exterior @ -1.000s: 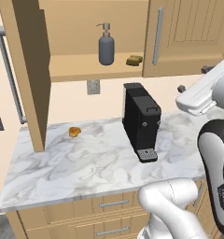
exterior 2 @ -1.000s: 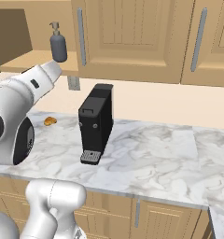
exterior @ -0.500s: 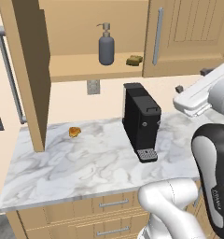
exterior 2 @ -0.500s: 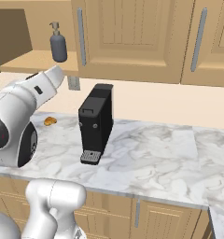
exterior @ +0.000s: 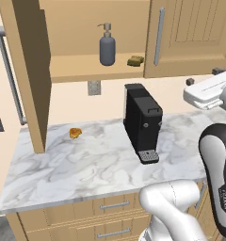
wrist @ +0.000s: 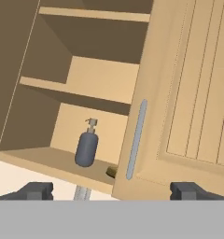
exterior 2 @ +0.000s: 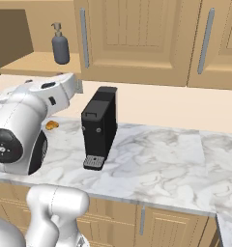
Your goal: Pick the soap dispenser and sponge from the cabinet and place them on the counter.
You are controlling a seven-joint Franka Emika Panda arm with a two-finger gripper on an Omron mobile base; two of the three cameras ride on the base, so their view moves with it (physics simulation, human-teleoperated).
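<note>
The slate-grey soap dispenser [exterior: 107, 47] stands on the lower shelf of the open cabinet [exterior: 25, 70], with the mustard sponge [exterior: 135, 60] just to its right. In the hand view the soap dispenser [wrist: 87, 148] sits left of centre. There the sponge [wrist: 112, 172] peeks out from behind the edge of the shut door [wrist: 188, 93]. My gripper [wrist: 114, 191] is open and holds nothing. It hovers at shelf height, well out from the cabinet and to the right of the bottle. In the left base view the gripper [exterior: 204, 76] hangs over the right end of the marble counter [exterior: 86, 164].
A black coffee machine [exterior: 142, 122] stands on the counter below the sponge. An orange-brown lump [exterior: 75, 132] lies near the wall on the left. The cabinet's left door swings out over the counter's left end. A grey bar handle [wrist: 136, 139] runs down the shut right door.
The hand has drifted slightly to the right in both base views. The jaws stay open, and the bottle and sponge have not moved.
</note>
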